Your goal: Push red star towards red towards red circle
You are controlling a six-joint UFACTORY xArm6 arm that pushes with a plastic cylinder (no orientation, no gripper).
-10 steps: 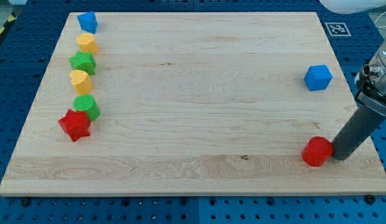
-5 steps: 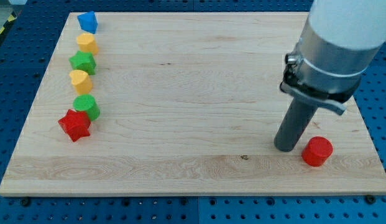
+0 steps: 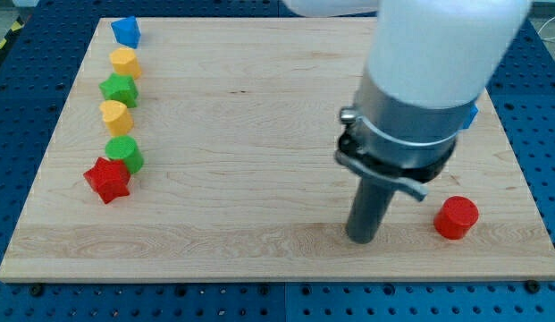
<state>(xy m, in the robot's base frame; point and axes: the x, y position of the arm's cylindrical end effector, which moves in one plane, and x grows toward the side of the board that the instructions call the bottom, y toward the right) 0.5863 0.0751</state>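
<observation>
The red star (image 3: 107, 180) lies near the board's left edge, touching a green cylinder (image 3: 125, 154) just above it. The red circle (image 3: 457, 218) sits at the lower right of the board. My tip (image 3: 362, 238) rests on the board to the left of the red circle, with a gap between them, and far to the right of the red star. The arm's wide body rises above the tip and hides part of the board's right side.
A column of blocks runs up the left edge above the red star: a green cylinder, a yellow block (image 3: 114, 116), a green block (image 3: 119, 89), a yellow block (image 3: 125, 63) and a blue block (image 3: 126, 31). A blue cube (image 3: 473, 115) is mostly hidden behind the arm. The wooden board (image 3: 259, 134) ends near the red circle.
My tip has moved from the right side of the red circle over to its left and further leftward. The arm now covers the blue cube. No block has moved.
</observation>
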